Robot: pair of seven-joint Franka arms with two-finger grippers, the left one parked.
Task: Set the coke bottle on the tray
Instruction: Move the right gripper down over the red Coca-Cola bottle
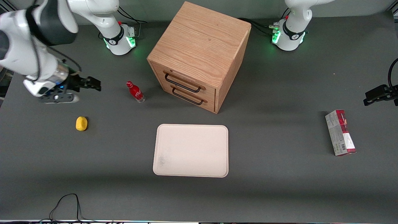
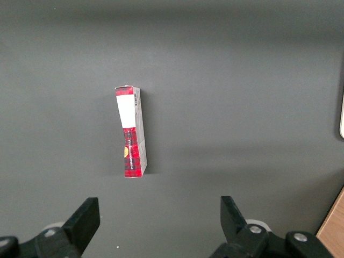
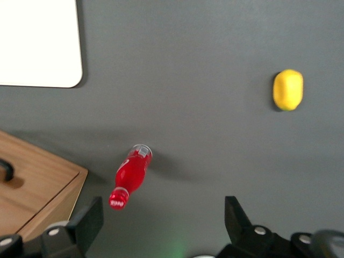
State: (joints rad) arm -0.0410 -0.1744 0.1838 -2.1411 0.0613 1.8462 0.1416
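My gripper [image 1: 88, 83] hangs above the table at the working arm's end, fingers apart and empty. The coke bottle [image 1: 135, 91] stands upright between it and the wooden drawer box [image 1: 199, 56]. I'd come down squarely over the bottle, close around its body, then carry it nearer the camera to the tray [image 1: 191, 150].

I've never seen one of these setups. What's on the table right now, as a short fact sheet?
coke bottle: standing on the table, beside the wooden drawer box, not held
tray: nothing on it, nearer the front camera than the drawer box
gripper: jaws open, holding nothing, in the air toward the working arm's end, apart from the bottle
yellow object: on the table, nearer the front camera than the gripper
carton: lying toward the parked arm's end
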